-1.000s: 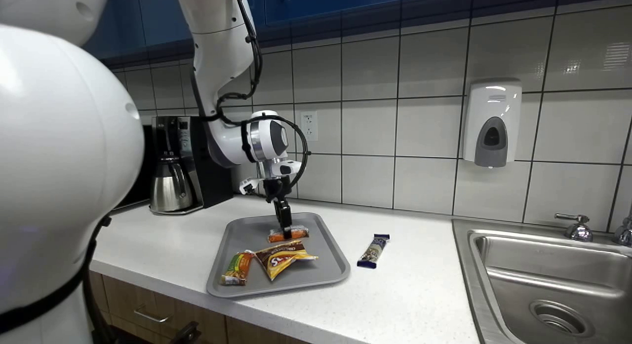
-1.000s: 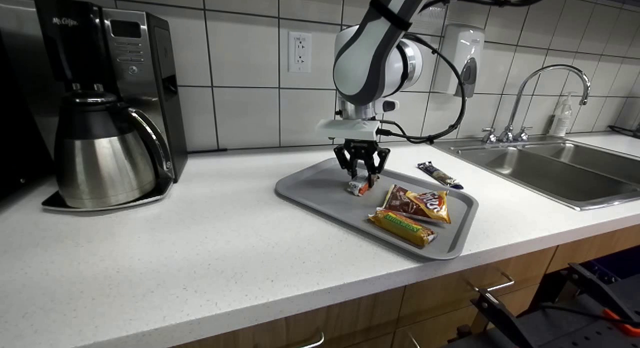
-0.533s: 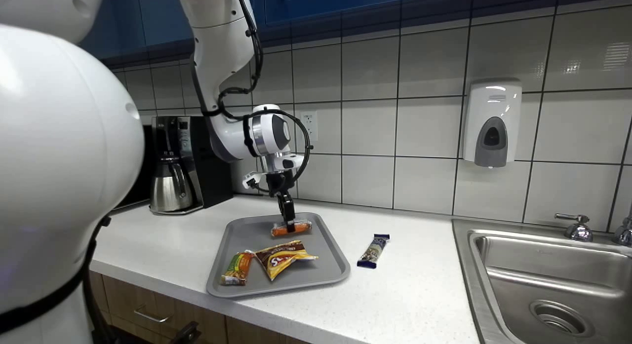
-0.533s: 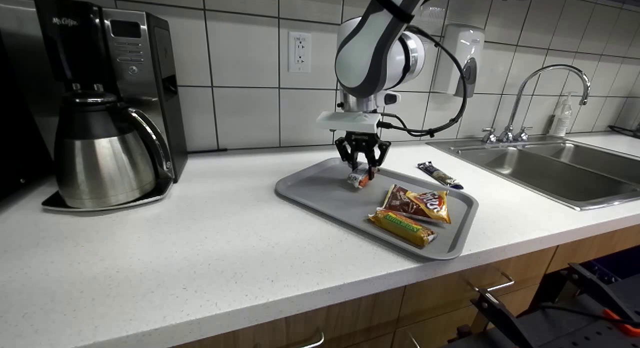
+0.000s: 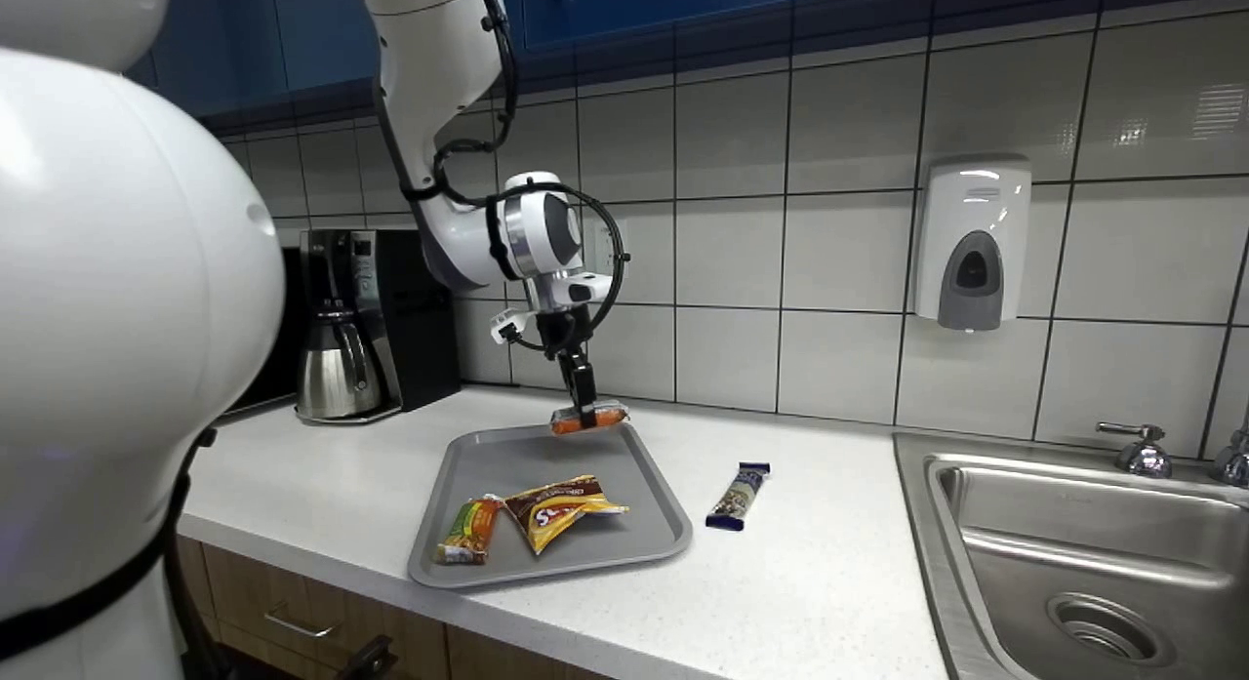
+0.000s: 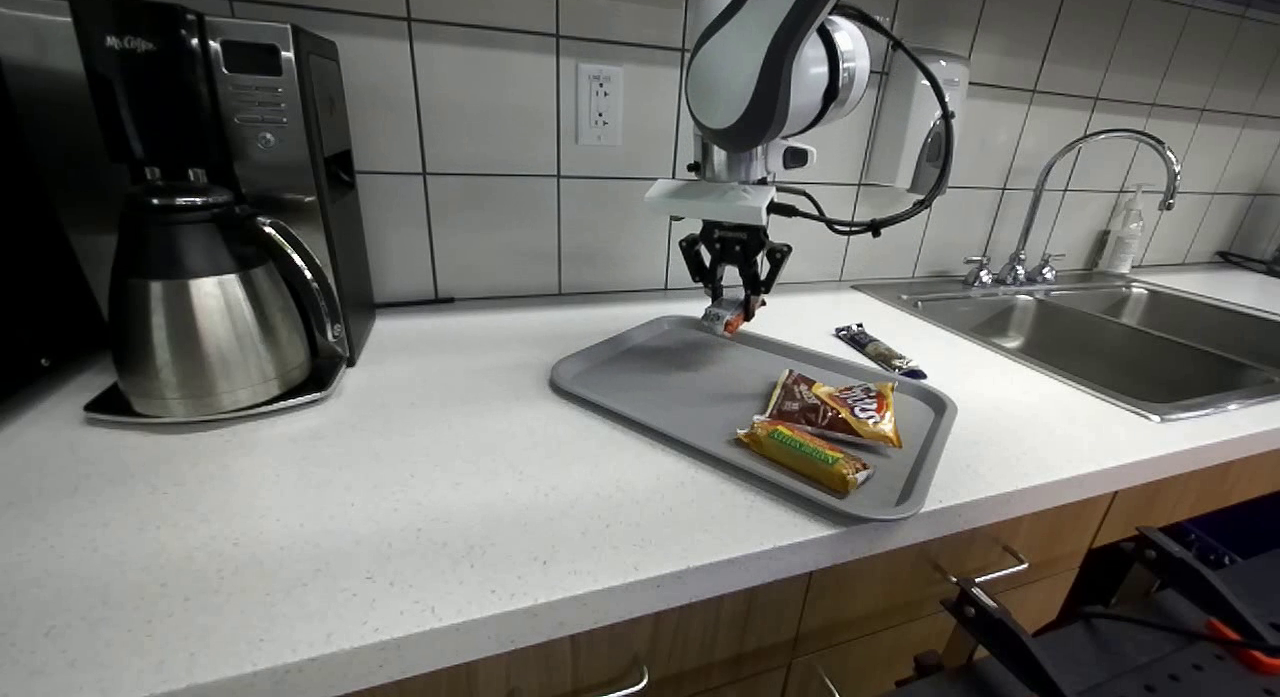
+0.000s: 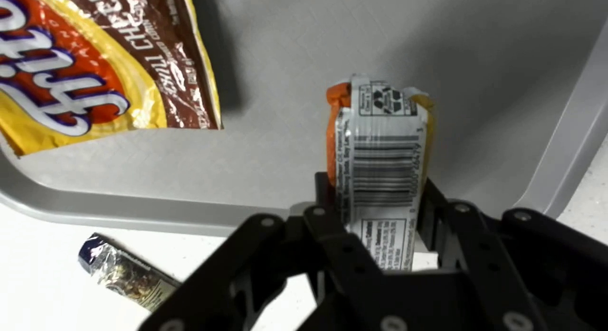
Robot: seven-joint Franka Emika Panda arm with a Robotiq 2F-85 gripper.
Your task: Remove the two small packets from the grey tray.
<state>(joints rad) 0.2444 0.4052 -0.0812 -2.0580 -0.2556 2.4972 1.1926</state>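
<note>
White kitchen counter point(image 6: 400, 517): one of two packet removals under way

Setting: tiled wall point(image 6: 480, 107) behind the grey tray point(image 6: 650, 377); coffee maker point(image 5: 405, 319) and steel sink point(image 5: 932, 524) on opposite sides of the tray, both apart from it.

Item 1. Orange-red packet point(image 7: 380, 146). Held above the tray at its rear edge, out of contact with the tray floor; whether any part overhangs the rim cannot be told. Gripper point(image 6: 733, 310) clamped on it, jaws against the two long sides near mid-length. Judged light, with a slick film wrapper and a firm but crumbly filling; a moderate squeeze across the narrow width should serve.

Item 2. Orange-brown packet point(image 6: 805, 455), green-labelled. Lying on the tray toward its front edge. Judged light, fairly stiff, slippery at the wrapper. Best taken across its narrow middle, away from the flimsy crimped ends; the large crisp bag point(image 6: 835, 407) just beside it probably leaves scant room on one side.

Item 3. The large crisp bag, brown, red and yellow. On the tray; contact with item 2 uncertain.

Item 4. Dark-ended bar point(image 6: 880, 350). On the counter, off the tray, near its rim.
</note>
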